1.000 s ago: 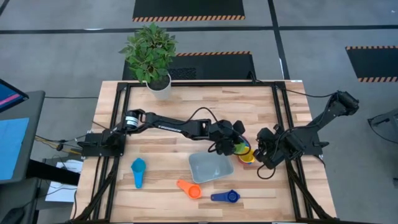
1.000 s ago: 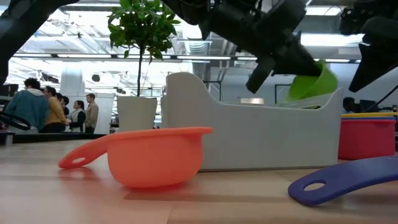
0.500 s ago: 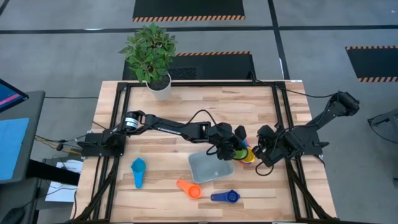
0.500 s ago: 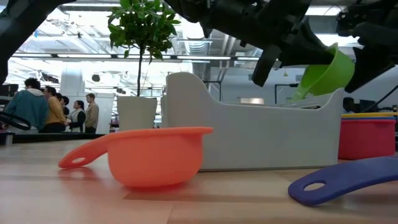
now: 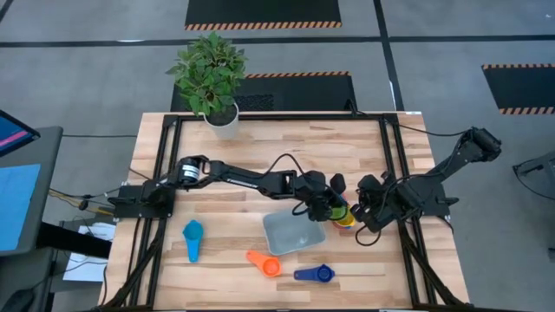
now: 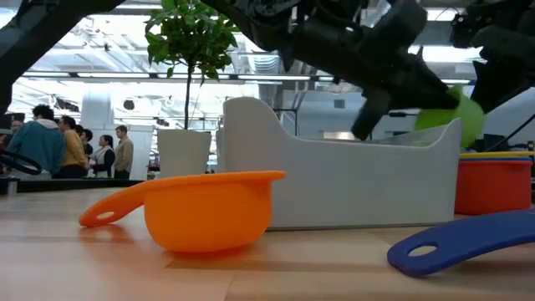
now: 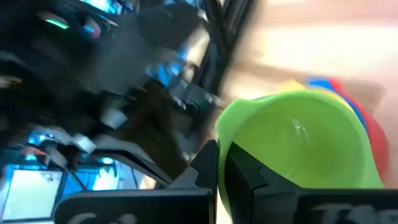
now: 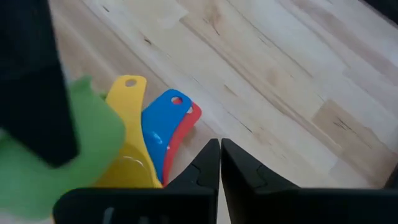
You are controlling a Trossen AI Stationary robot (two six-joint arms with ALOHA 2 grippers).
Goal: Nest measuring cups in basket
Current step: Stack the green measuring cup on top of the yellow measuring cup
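A wooden tabletop [image 5: 260, 147] seen from above, with two dark robot arms meeting near its middle. The left claw [image 7: 221, 165] is clamped on the rim of a green cup [image 7: 298, 143], carrying it in the air at the right end of a shallow pale grey basket [image 5: 293, 232]. Just beside that end of the basket, outside it, sits a nested stack: a yellow cup [image 8: 127, 134] on top, with a blue cup [image 8: 163, 124] and a red cup [image 8: 189, 121] beneath, their handles fanned out. The right claw [image 8: 219, 158] hovers close over this stack, its fingers together and holding nothing.

A light blue cup [image 5: 192, 239], an orange cup [image 5: 264, 262] and a dark blue cup [image 5: 314, 274] lie loose on the tabletop.

To nest the green cup well, it probably should be levelled, centred over the yellow bowl, its handle turned to match the others, then lowered before letting go.
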